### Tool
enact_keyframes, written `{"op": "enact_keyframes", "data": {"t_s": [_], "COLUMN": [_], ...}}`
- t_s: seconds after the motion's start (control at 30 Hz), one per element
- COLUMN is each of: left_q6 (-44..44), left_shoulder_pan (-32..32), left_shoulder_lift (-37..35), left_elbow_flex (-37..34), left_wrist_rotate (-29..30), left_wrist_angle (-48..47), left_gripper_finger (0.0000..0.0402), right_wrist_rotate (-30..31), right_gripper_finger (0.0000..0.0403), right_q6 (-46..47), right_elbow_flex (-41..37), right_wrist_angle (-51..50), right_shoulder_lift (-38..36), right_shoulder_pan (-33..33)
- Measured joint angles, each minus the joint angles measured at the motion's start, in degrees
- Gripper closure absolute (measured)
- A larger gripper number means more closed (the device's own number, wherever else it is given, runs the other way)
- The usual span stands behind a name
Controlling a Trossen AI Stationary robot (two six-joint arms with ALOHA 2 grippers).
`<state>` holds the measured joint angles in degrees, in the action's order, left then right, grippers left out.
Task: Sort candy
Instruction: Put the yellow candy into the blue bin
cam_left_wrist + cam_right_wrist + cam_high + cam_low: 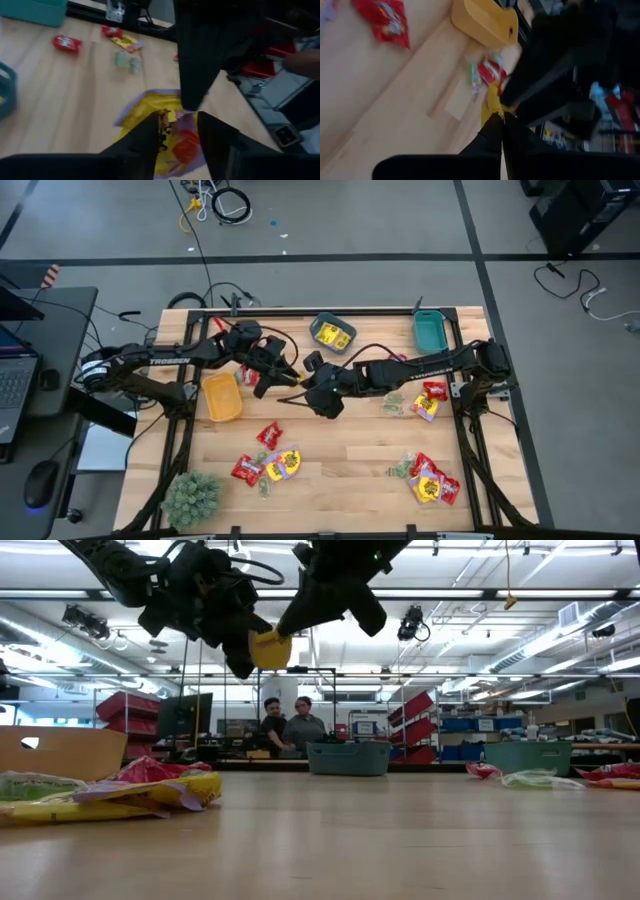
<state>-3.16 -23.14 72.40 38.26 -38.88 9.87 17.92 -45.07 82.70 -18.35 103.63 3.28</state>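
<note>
A yellow packet with purple edges (pixel 268 648) hangs in the air between my two grippers, well above the table. My right gripper (pixel 303 383) reaches in from the table's right and is shut on it. My left gripper (pixel 175 135) comes in from the left and is open. Its fingers stand on either side of the packet's near part (pixel 172 145), and I see no touch. More candy lies in heaps near the table's near left (pixel 268 462), near right (pixel 430 480) and right side (pixel 420 398). My right gripper pinches the yellow packet by one edge (pixel 192 107) between its shut fingers (pixel 502 125). The packet is lifted clear of the table and hangs toward my left gripper, its flat face toward the left wrist camera.
A yellow bin (pixel 222 396) sits under my left arm, with a red packet (pixel 250 376) beside it. At the far edge stand a teal bin holding yellow packets (pixel 333 333) and a second teal bin (pixel 430 332). A green fuzzy plant ball (pixel 192 498) sits at the near left corner. Two people stand beyond the table (pixel 290 728).
</note>
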Motion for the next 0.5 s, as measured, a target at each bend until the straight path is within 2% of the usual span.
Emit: {"op": "enact_keyframes", "data": {"t_s": [0.2, 0.3, 0.4, 0.5], "left_q6": [5.03, 8.19, 10.87, 11.89], "left_shoulder_pan": [-0.47, -0.5, -0.48, -0.5], "left_shoulder_lift": [-3.35, -6.23, -9.0, -10.84], "left_elbow_flex": [0.0, 0.0, 0.0, -0.55], "left_wrist_rotate": [8.15, 14.67, 20.53, 22.89], "left_wrist_angle": [-2.36, -5.05, -8.25, -9.36], "left_gripper_finger": [0.0215, 0.0209, 0.0209, 0.0209], "right_wrist_rotate": [3.73, 4.8, 4.74, 2.04], "right_gripper_finger": [0.0403, 0.0403, 0.0403, 0.0403], "right_q6": [3.92, 6.85, 9.45, 10.37], "right_elbow_flex": [0.0, 0.0, 0.0, -1.25], "right_wrist_angle": [-3.13, -4.87, -5.55, -3.84], "right_shoulder_lift": [-0.02, -0.04, 0.09, 0.17], "right_shoulder_pan": [-2.82, -6.16, -10.41, -15.04]}}
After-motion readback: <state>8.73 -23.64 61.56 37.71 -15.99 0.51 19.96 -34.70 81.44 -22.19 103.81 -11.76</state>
